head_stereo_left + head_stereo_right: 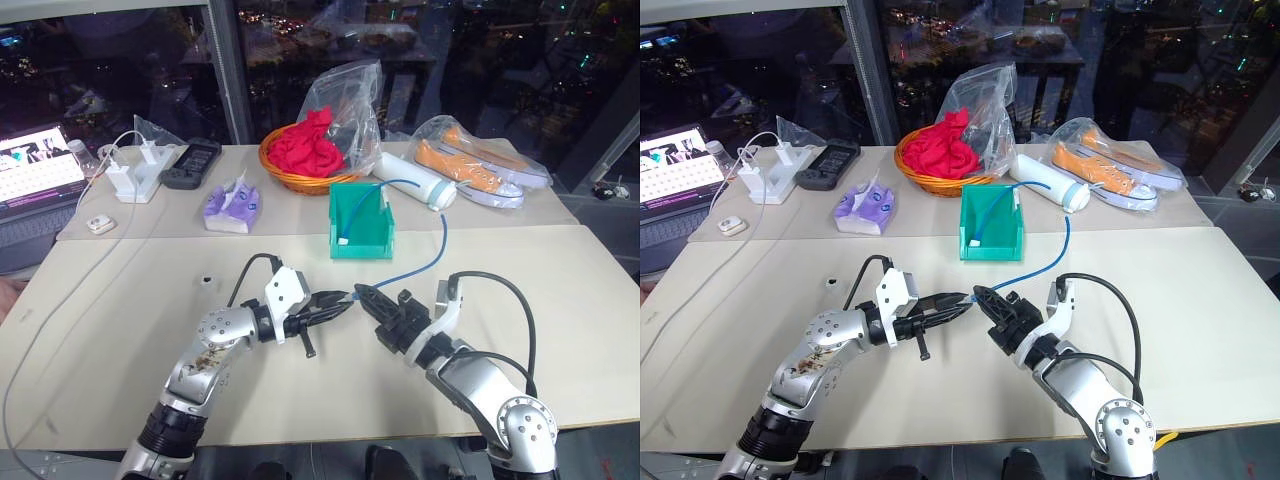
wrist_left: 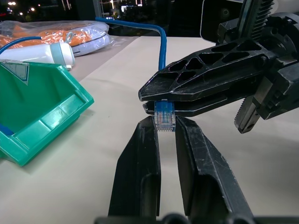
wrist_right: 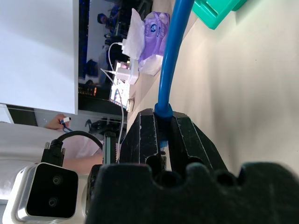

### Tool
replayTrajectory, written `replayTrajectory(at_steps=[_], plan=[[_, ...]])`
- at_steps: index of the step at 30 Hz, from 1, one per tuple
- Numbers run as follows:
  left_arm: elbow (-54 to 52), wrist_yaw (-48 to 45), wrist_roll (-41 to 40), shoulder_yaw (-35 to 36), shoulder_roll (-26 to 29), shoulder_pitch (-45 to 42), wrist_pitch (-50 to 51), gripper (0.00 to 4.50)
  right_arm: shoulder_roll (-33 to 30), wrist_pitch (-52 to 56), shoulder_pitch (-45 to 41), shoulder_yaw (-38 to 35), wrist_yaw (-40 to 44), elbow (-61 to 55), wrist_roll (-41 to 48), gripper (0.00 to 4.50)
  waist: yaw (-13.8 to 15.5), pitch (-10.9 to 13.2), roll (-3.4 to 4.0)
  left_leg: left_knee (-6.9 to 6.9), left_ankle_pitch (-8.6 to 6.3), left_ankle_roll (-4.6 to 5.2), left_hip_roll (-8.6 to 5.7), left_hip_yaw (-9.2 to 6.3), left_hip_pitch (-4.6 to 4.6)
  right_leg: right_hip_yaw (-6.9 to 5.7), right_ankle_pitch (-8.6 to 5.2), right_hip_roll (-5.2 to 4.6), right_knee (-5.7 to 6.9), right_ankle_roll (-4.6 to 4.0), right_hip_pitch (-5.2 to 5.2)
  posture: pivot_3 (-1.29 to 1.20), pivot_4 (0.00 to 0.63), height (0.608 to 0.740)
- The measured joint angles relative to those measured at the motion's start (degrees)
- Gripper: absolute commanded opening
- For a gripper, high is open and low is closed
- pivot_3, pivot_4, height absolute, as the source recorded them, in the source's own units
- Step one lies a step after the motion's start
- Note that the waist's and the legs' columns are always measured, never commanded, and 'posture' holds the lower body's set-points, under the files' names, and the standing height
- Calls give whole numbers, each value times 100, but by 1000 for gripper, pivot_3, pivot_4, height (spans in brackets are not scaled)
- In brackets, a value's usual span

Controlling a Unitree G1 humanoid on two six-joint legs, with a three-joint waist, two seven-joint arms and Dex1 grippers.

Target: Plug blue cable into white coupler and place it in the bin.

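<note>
- The right hand (image 1: 366,294) is clamped on the near end of the blue cable (image 1: 436,240). In the left wrist view its two black fingers pinch the clear plug (image 2: 164,116) by the boot, and the plug's contact end sticks out towards the left hand.
- The left hand (image 1: 343,299) is drawn together, with its fingertips (image 2: 148,127) flanking the plug's free end on both sides. I cannot tell whether they press on it or merely sit beside it.
- The two hands meet tip to tip above the tabletop (image 1: 120,330), both roughly level, the right one pointing across the left one's line. The plug's long axis runs along that same line, from the right hand into the left.
- From the right hand the cable rises in an arc away from the robot, runs past the bin's right side, bends over near the white cylinder roll (image 1: 413,181), and drops its far end into the bin (image 1: 362,238).
- The teal bin stands on the tabletop just beyond the two hands, slightly nearer the right one, with its open top clear of both.
- I cannot make out the white coupler with any certainty. No white block is visible between the left fingers in the wrist view, so the plug has nothing evident to enter.
- My judgement: mating turns on a socket being held square on that shared axis. Any tilt of the plug against it would jam the plug.
</note>
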Motion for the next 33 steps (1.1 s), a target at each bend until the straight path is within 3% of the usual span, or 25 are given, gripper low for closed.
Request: replayTrajectory(at_steps=[2, 3, 9, 15, 21, 28, 32, 33], plan=[[0, 7, -6, 0, -1, 0, 2, 1091, 0, -3, 0, 0, 0, 0, 0, 0, 0, 0, 0, 0, 0, 0, 0, 0, 0, 0, 0, 0, 0, 0, 0, 0, 150, 723], [0, 13, -6, 0, -2, 0, 8, 1300, 1, -19, -1, -4, 0, 1, -2, 0, 0, 0, 0, 0, 0, 0, 0, 0, 0, 0, 0, 0, 0, 0, 0, 0, 150, 723], [-12, 10, -8, 3, 85, 7, 96, 3517, 0, -109, -5, -70, 0, 4, -51, 0, 0, 0, 0, -1, 0, 0, 0, 0, 0, 0, 0, 0, 0, 0, 0, 0, 150, 723], [-351, 509, -75, 361, 159, 207, 609, 3517, 9, -311, -122, -235, 58, 3, -263, 0, -18, 0, 1, -4, 0, 0, 2, -1, 0, 0, 0, 1, 1, 0, -6, 0, 150, 723], [-1160, 2484, 229, 1607, -287, 1095, 1214, 3517, -25, -461, -155, -428, 110, -11, -736, 0, -55, 0, 2, -9, 4, -8, 2, 1, -3, 1, 0, 1, 2, 0, -10, 0, 150, 723], [-1862, 3714, 352, 2094, -719, 2173, 2128, 3517, 12, -465, -309, -411, 201, 47, -934, 0, -2, 0, 2, -9, 1, -2, 2, 1, -3, 1, -1, 1, -2, -1, -11, 0, 150, 723], [-1835, 3970, 339, 2441, -814, 2200, 2175, 4439, 30, -418, -390, -385, 304, 143, -934, 0, 24, 0, 2, -9, 2, -4, 2, 0, 1, 1, -1, 1, 1, -2, -10, 0, 150, 723], [-1739, 3968, 331, 2513, -798, 2188, 2136, 4439, 30, -402, -398, -379, 317, 174, -939, 0, 23, -1, 3, -9, 2, -4, 2, 1, 1, 1, -2, 1, 1, -2, -10, 0, 150, 723]])
